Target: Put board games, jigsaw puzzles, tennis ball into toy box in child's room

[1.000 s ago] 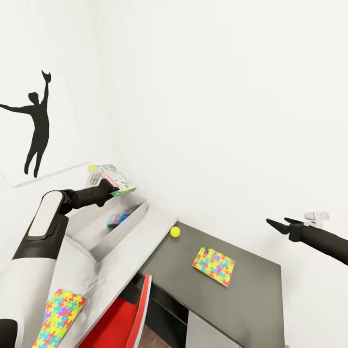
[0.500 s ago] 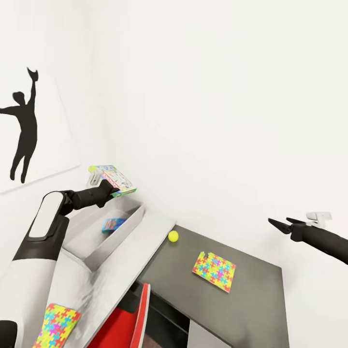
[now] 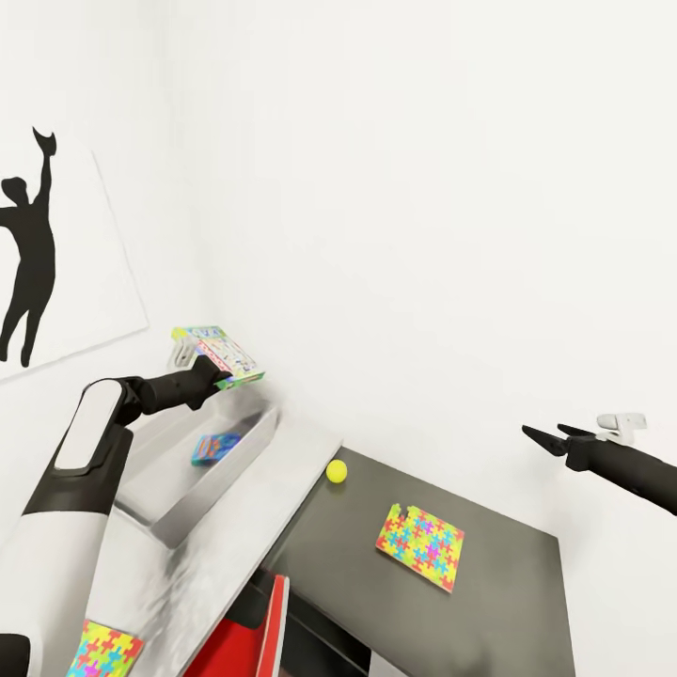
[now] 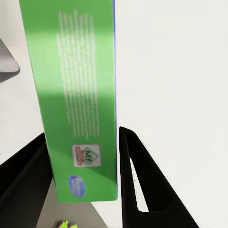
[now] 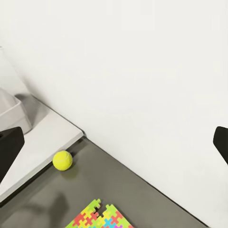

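A bare white wall takes up most of the head view, with a black silhouette picture cut off at the left edge. Along the lower part runs the table, its pale grey top stepping down to a dark grey section. The toy box sits on the pale top at centre left, with a blue board game lying inside it. Above the box's far end, the left gripper is clamped on a green-edged board game held in the air; in the left wrist view the green box side sits between the two black fingers, its print too blurred to read. The tennis ball rests on the dark section right at the step. A jigsaw puzzle lies flat further right, well apart from the ball. A second jigsaw puzzle is cropped by the bottom left corner, and a red chair is half hidden under the table edge. At the right, the right gripper hangs in the air with fingers apart, holding nothing.
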Robot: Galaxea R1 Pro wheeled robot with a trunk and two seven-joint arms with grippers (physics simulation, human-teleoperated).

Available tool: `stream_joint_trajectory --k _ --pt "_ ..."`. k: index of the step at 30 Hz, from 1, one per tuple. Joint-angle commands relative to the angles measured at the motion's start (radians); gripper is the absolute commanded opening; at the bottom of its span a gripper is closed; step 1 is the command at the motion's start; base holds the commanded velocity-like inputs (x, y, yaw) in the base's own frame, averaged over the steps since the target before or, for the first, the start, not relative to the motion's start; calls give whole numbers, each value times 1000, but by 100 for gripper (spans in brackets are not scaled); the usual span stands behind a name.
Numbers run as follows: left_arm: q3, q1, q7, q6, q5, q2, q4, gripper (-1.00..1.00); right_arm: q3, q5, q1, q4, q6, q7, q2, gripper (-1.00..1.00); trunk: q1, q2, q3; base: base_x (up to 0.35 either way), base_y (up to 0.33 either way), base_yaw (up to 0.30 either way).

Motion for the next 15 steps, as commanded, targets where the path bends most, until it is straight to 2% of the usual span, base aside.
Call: stream_joint_trajectory --k 1,5,8,11,15 --pt "1 -1 10 1 13 0 1 -100 -2 9 -2 -1 6 11 0 100 0 -2 -2 7 0 0" --pt "2 -6 10 1 13 0 8 -100 -2 9 -3 -1 6 18 0 100 0 -2 -2 2 0 0" --pt "4 -3 11 -2 13 28 29 -100 -2 9 -2 -1 6 19 0 100 0 -2 -2 0 0 0" --pt "4 -2 12 -4 12 39 35 -100 -2 9 -2 -1 6 19 1 100 0 -2 -2 0 0 0" --pt "4 2 12 -11 12 73 40 -100 -2 9 -1 -1 6 19 0 100 0 -2 -2 0 0 0"
